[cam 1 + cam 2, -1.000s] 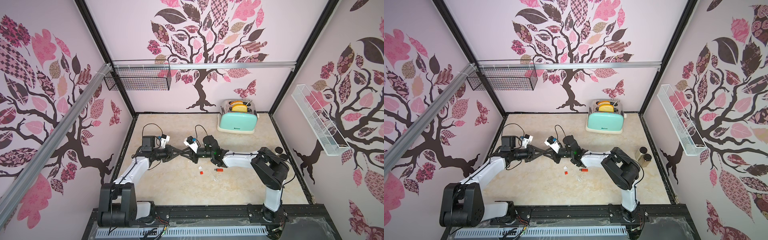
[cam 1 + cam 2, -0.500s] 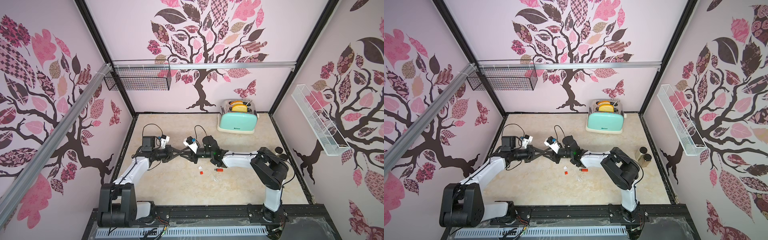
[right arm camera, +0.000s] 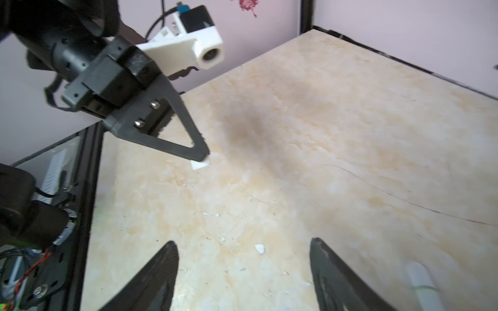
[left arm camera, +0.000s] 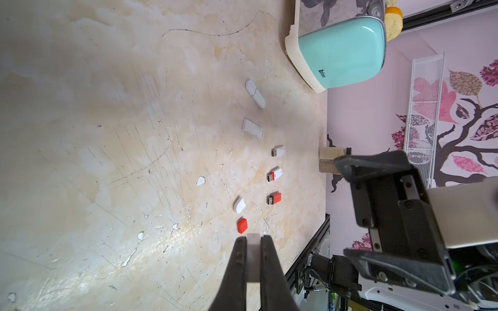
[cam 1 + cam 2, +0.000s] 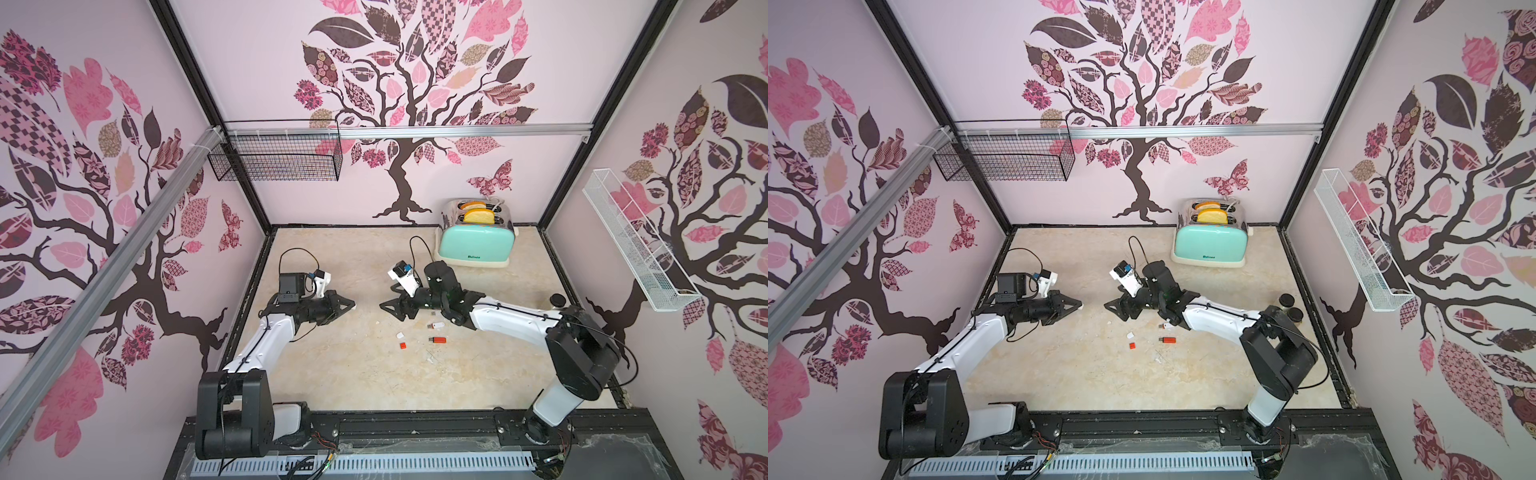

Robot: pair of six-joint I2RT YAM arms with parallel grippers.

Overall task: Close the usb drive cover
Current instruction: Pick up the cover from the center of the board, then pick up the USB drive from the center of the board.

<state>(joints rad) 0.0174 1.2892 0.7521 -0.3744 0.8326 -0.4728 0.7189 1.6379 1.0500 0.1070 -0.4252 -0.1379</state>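
My left gripper (image 4: 253, 238) is shut on a small white usb drive (image 4: 253, 258). The drive's white end pokes out past the fingertips in the right wrist view (image 3: 200, 163). I cannot tell whether its cover is on. In both top views the left gripper (image 5: 351, 306) (image 5: 1079, 308) hovers left of centre, pointing at my right gripper (image 5: 386, 309) (image 5: 1111, 309), with a short gap between them. The right gripper (image 3: 244, 242) is open with only bare table between its fingers.
Several loose drives and caps lie on the table: a red drive (image 5: 438, 340), a white drive (image 5: 438, 325), a white cap (image 4: 239, 205) and a red cap (image 4: 242, 225). A mint toaster (image 5: 476, 245) stands at the back right. Two dark jars (image 5: 1291, 307) sit by the right wall.
The right gripper, which was shut and meeting the left gripper's tips, has opened wide and drawn back to the right. The left gripper stays shut on the white drive.
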